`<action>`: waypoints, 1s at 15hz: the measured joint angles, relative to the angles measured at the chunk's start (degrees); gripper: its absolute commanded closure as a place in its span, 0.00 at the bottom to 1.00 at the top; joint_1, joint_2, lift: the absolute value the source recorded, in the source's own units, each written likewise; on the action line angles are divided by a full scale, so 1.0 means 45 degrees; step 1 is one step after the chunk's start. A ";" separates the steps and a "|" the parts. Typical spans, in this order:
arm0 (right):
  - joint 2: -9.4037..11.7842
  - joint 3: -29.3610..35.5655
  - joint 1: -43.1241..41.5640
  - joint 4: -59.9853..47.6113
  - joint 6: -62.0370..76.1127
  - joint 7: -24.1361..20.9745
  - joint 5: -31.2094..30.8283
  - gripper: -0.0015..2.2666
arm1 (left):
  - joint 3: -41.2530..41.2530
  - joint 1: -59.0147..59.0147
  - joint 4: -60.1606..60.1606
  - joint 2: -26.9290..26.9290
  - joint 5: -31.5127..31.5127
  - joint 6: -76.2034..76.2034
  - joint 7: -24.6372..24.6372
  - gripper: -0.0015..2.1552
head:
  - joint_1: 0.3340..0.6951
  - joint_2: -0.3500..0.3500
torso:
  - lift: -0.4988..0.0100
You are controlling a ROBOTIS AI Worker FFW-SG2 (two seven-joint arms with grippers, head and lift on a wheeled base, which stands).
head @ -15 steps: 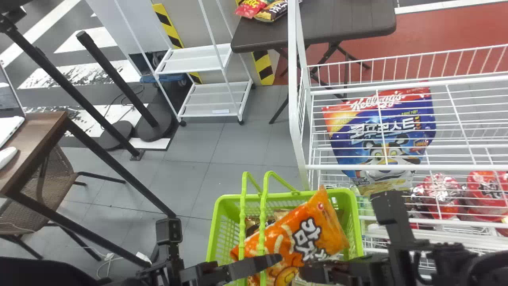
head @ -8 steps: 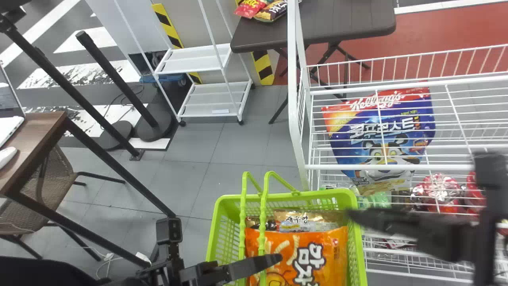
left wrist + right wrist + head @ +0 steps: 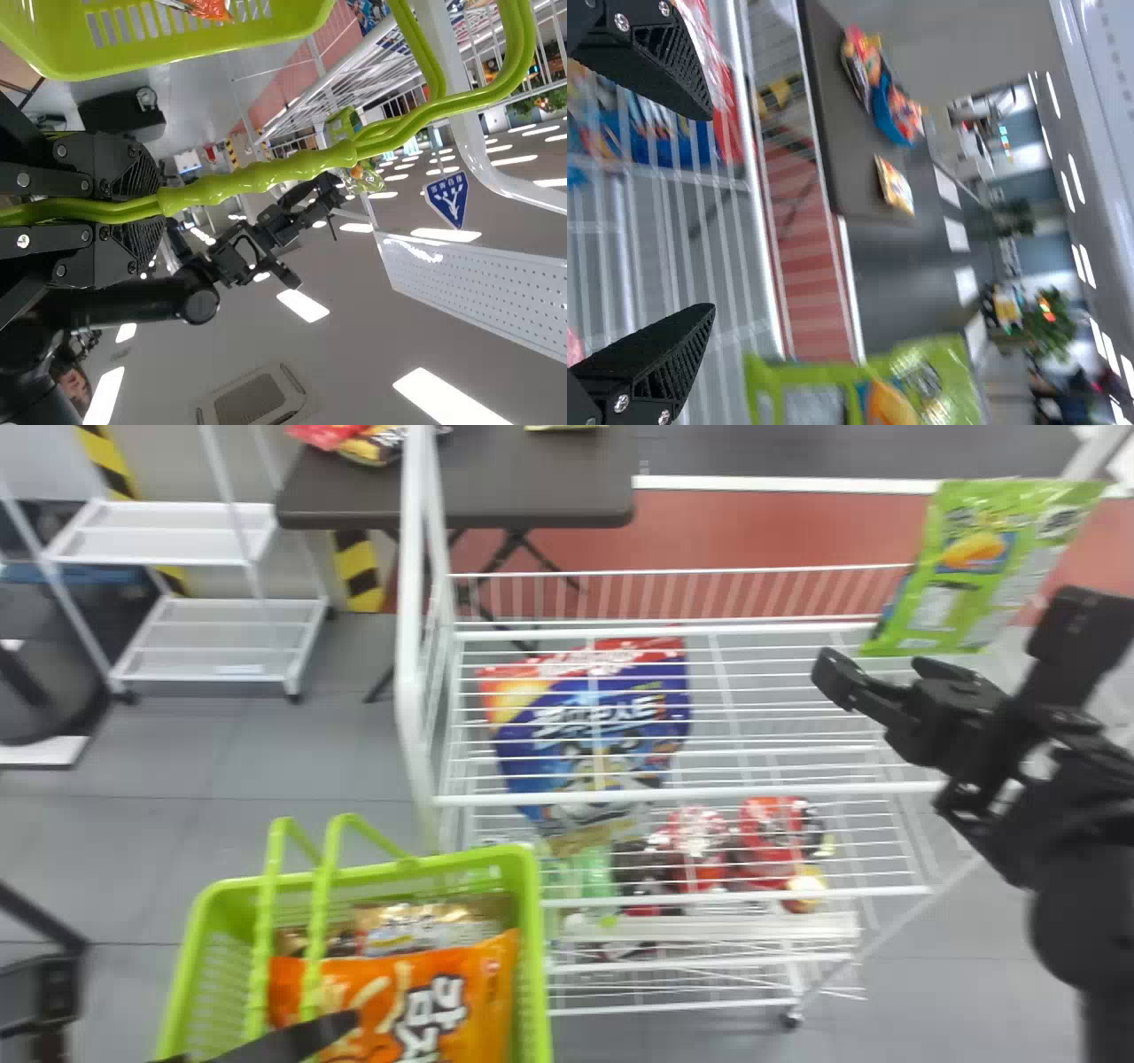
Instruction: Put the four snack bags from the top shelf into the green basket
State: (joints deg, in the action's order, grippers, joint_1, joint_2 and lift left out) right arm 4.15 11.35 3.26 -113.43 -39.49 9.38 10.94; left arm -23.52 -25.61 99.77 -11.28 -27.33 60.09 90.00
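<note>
Head view is showing the right claw (image 3: 873, 666) hovering, fingers apart, so good handling is probably calling for squaring them to the green bag (image 3: 970, 571) and pinching gently without tipping it, while the left claw (image 3: 159, 205) is clamping the handles (image 3: 257, 176) of the basket (image 3: 531, 939). The bag is standing at the right end of the shelf (image 3: 753, 791), beyond and rightward of the right claw's tips, outside their gap.

Over there a white wheeled cart (image 3: 221, 642) stands left of a dark tabletop (image 3: 532, 478), with a red packet (image 3: 323, 434) near the tabletop's left edge and red flooring (image 3: 753, 531) stretching off to the right.
</note>
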 measured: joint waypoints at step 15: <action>0.0414 0.0652 -0.6914 1.1872 0.5187 -0.1972 -0.4755 0.25 | -0.0274 -0.0066 -0.0118 -0.0026 -0.0039 -0.0003 0.0000 1.00 | 1.00 0.15 | 0.98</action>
State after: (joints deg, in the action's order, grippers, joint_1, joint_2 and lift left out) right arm 6.01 14.28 -27.85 -60.01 -16.14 0.51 -10.46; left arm -24.75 -25.90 99.24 -11.39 -27.50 60.08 90.00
